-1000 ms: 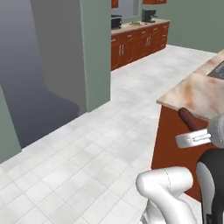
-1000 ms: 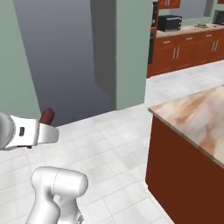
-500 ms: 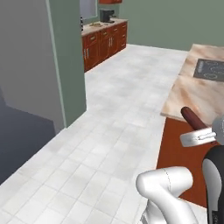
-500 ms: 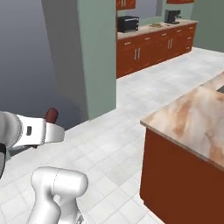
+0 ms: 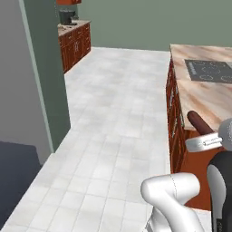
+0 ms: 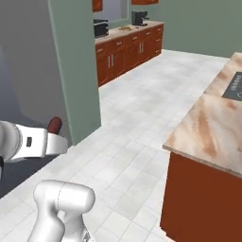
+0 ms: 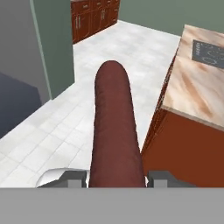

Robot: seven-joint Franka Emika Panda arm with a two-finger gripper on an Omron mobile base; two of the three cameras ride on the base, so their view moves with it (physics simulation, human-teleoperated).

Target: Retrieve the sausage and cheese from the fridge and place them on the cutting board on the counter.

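Observation:
My gripper (image 7: 116, 177) is shut on the sausage (image 7: 114, 127), a dark red-brown link that sticks out forward between the fingers. The base views show the sausage (image 5: 199, 122) (image 6: 55, 125) poking past the white hand, with the gripper (image 5: 205, 139) (image 6: 56, 141) held over the floor beside the island counter (image 5: 206, 97) (image 6: 212, 127) (image 7: 197, 89). The grey area at the left is an opening in the wall. The cheese and the cutting board are out of view.
A dark cooktop (image 5: 208, 70) is set into the island top. A green wall pillar (image 5: 47, 72) (image 6: 75, 71) stands left of the tiled floor. Red-brown cabinets (image 5: 74, 41) (image 6: 127, 45) with a coffee machine (image 5: 67, 17) and microwave (image 6: 100, 28) line the far wall.
The whole picture has swung: the base has turned away from the wall opening toward the island counter, which now looms closer. The sausage stays gripped as before.

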